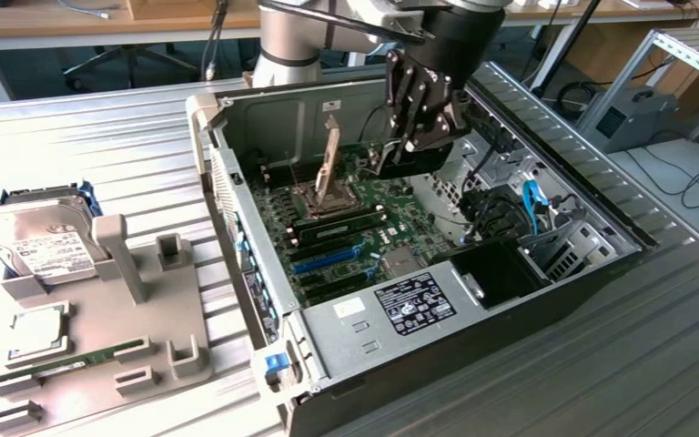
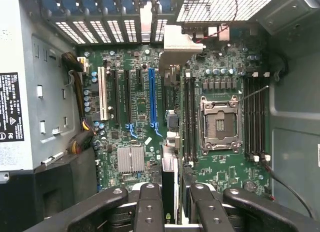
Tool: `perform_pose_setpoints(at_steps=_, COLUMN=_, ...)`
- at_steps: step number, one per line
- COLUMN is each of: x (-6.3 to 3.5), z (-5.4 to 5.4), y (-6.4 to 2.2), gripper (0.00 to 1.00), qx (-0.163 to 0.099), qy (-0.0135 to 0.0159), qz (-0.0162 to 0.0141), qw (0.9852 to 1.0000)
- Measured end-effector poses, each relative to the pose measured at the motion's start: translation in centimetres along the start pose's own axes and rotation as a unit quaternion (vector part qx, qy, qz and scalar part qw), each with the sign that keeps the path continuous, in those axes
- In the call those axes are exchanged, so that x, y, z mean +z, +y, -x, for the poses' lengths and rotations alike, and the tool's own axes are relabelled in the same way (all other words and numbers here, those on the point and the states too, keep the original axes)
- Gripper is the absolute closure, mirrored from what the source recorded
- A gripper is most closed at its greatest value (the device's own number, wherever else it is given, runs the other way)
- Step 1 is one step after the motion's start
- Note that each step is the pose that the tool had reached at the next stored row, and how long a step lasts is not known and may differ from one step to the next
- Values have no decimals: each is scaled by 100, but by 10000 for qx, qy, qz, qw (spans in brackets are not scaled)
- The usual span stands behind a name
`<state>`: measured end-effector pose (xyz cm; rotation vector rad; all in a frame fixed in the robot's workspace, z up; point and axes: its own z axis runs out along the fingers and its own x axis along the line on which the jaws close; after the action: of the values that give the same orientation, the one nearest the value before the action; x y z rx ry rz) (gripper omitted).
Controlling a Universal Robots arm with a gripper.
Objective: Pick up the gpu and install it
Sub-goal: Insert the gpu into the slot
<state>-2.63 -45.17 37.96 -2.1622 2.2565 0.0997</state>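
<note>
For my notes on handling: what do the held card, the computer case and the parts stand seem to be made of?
The card: its bracket end looks like bare metal, thin with a dull shine; the board itself is hard to see.
The computer case: painted or plain sheet metal, grey, with folded edges.
The parts stand: probably plastic, matt beige, with thick moulded posts.

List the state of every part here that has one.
gpu: clamped edge-on, above the motherboard.
pincer: shut on the gpu.
computer case: side open, interior exposed.
CPU socket: empty.
blue slot: empty.
hard drive: resting on the tray outside the case.
</note>
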Motion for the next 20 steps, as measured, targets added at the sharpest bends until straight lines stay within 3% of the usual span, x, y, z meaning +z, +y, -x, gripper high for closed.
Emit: perform_pose_setpoints(at_steps=20, x=126, z=-10, y=50, gripper=74, qx=0, qy=0, qz=0, qw=10000)
